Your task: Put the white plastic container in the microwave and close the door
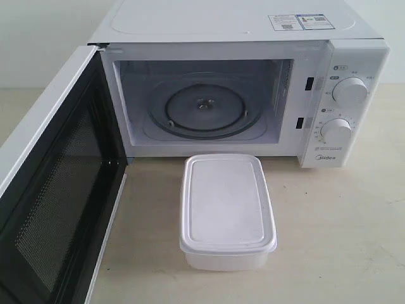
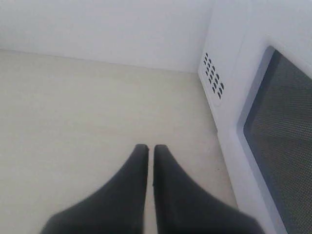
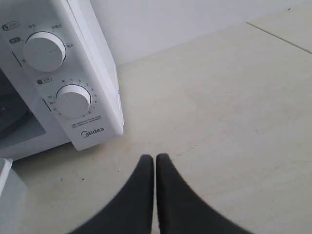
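Note:
The white plastic container (image 1: 228, 212) stands lidded on the table just in front of the open microwave (image 1: 253, 38), whose glass turntable (image 1: 202, 111) is bare. The door (image 1: 47, 190) swings wide to the left, black mesh inner face showing. Neither gripper shows in the exterior view. In the left wrist view my left gripper (image 2: 150, 148) is shut and empty over bare table, beside the door's outer window (image 2: 282, 141). My right gripper (image 3: 155, 159) is shut and empty over the table, near the microwave's dial panel (image 3: 58, 78); a corner of the container (image 3: 6, 195) shows at the frame's edge.
A pale wall (image 2: 107, 29) rises behind the beige table (image 1: 342, 234). Vent holes (image 2: 213, 80) mark the microwave's side. Two round dials (image 1: 349, 90) sit on the right front panel. A seam in the table (image 3: 280, 36) runs beyond the right gripper.

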Robot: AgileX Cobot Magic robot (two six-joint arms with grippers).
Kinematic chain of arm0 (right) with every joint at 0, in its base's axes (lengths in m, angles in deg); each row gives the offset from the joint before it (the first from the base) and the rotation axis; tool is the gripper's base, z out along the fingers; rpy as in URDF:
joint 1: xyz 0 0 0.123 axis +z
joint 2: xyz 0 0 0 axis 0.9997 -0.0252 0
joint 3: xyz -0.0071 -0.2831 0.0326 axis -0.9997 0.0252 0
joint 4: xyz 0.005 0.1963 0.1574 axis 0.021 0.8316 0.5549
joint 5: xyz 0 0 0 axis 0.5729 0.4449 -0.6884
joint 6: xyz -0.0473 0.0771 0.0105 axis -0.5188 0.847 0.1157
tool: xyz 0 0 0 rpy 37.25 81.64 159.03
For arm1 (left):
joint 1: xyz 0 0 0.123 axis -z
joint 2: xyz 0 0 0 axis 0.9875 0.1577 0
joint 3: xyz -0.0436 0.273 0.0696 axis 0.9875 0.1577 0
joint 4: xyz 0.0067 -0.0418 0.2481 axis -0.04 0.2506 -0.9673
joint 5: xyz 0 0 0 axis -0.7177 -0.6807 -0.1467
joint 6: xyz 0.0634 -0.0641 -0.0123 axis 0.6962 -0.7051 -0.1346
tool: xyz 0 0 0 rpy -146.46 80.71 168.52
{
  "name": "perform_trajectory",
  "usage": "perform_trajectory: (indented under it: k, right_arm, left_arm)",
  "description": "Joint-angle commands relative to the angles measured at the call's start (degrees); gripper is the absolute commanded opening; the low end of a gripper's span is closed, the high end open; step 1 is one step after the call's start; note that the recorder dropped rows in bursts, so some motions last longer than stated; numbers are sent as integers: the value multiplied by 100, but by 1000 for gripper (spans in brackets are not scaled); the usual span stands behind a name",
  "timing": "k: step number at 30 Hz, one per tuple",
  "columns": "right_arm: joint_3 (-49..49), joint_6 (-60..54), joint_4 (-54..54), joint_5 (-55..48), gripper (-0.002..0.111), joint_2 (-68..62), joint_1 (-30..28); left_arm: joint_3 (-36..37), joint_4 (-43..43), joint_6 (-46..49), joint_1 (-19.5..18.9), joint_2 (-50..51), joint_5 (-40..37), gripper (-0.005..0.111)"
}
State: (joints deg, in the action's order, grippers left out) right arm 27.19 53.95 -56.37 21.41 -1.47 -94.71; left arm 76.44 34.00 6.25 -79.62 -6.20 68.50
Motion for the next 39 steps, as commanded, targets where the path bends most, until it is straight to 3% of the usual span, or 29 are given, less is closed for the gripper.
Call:
perform_trajectory:
  k: [1,27,33,39]
  right_arm:
    - [29,-2,-20,27,0,24,-2]
    - [29,-5,-3,17,0,24,-2]
    - [-8,257,880,130,0,24,-2]
    - [-863,267,1242,668,0,24,-2]
  left_arm:
    - [21,29,23,-10,-14,34,4]
    - [21,29,23,-10,-14,34,4]
    - [21,29,23,-10,-14,34,4]
    - [21,29,23,-10,-14,34,4]
